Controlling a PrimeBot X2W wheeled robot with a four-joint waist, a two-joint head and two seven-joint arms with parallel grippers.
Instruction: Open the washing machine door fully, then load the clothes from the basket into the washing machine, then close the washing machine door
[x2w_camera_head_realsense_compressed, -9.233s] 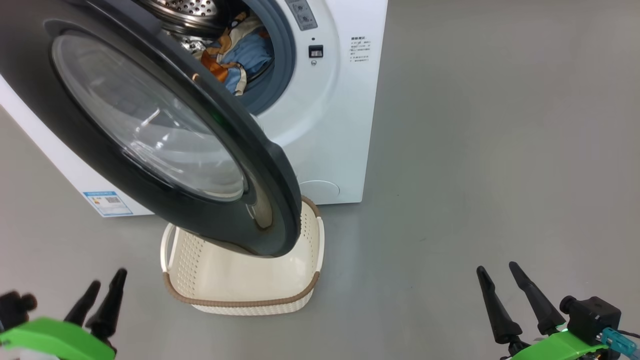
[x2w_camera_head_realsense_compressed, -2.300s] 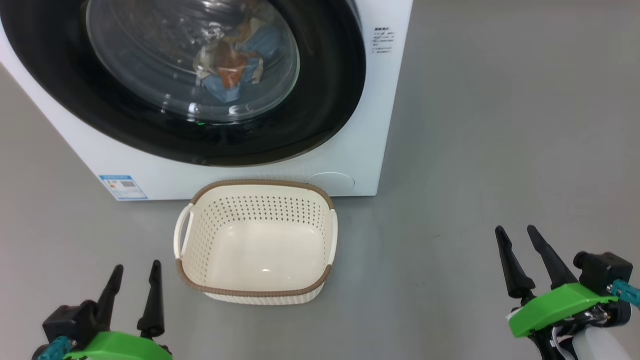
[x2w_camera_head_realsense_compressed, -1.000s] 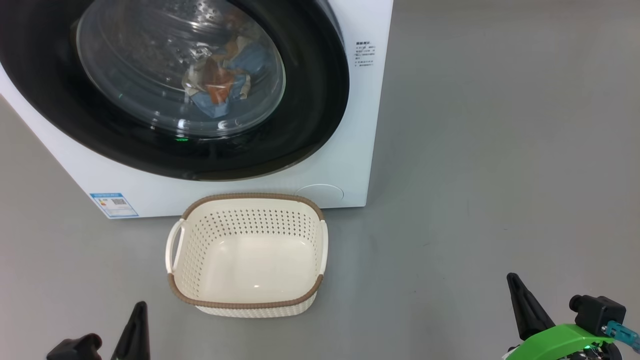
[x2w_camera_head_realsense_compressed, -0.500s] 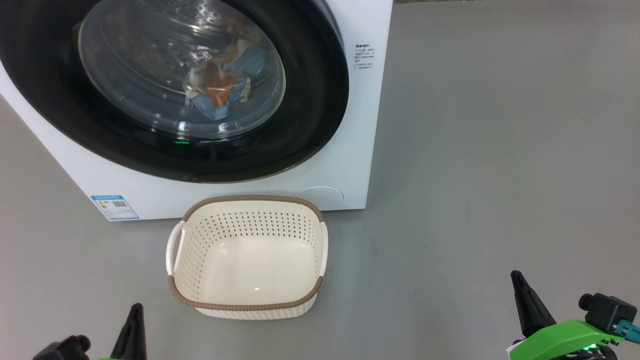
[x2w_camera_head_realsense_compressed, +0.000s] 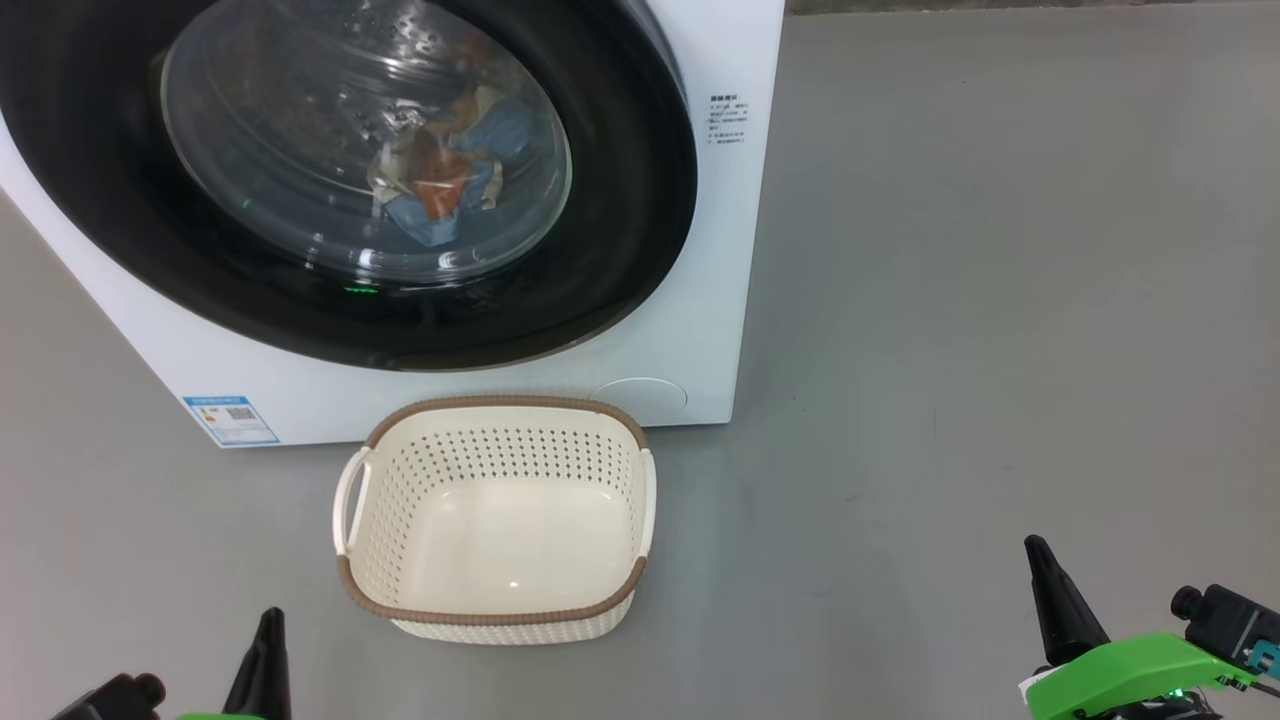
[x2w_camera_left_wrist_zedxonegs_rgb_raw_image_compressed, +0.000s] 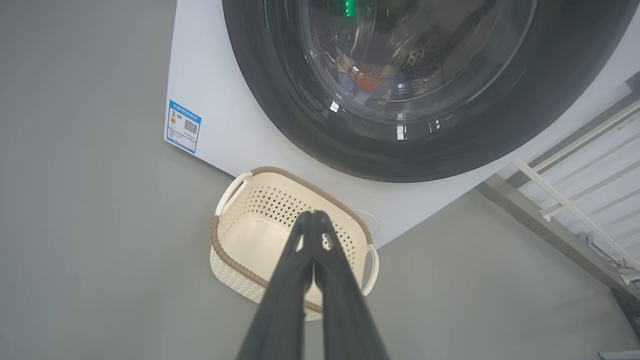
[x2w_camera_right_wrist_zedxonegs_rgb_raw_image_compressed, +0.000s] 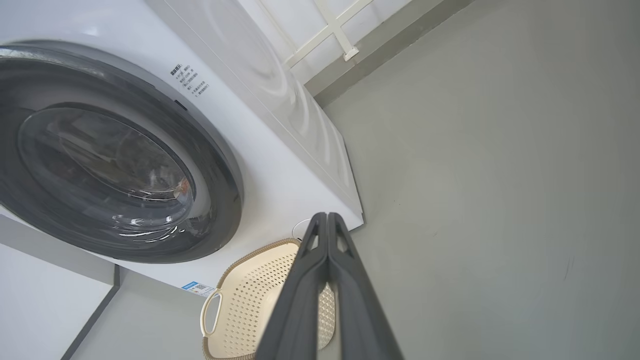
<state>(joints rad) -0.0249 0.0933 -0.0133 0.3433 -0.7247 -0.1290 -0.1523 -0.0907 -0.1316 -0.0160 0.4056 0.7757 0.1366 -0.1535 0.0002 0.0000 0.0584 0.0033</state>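
The washing machine (x2w_camera_head_realsense_compressed: 700, 330) stands at the upper left with its round black-rimmed door (x2w_camera_head_realsense_compressed: 620, 260) flat against the front. Through the glass I see the clothes (x2w_camera_head_realsense_compressed: 440, 195), blue and orange cloth, lying in the drum; they also show in the left wrist view (x2w_camera_left_wrist_zedxonegs_rgb_raw_image_compressed: 367, 85). The cream basket (x2w_camera_head_realsense_compressed: 495, 610) sits on the floor just in front of the machine, with nothing in it. My left gripper (x2w_camera_head_realsense_compressed: 268, 640) is shut at the bottom left, short of the basket. My right gripper (x2w_camera_head_realsense_compressed: 1040, 570) is shut at the bottom right, far from the basket. Both hold nothing.
Grey floor (x2w_camera_head_realsense_compressed: 1000, 300) stretches open to the right of the machine. A white railing (x2w_camera_left_wrist_zedxonegs_rgb_raw_image_compressed: 575, 200) runs along the wall beyond the machine's side. A small blue label (x2w_camera_head_realsense_compressed: 232, 420) marks the machine's lower left front.
The door, swung open over the basket in the oldest frame, is now shut against the machine. Over the last second both grippers have stayed shut and barely moved.
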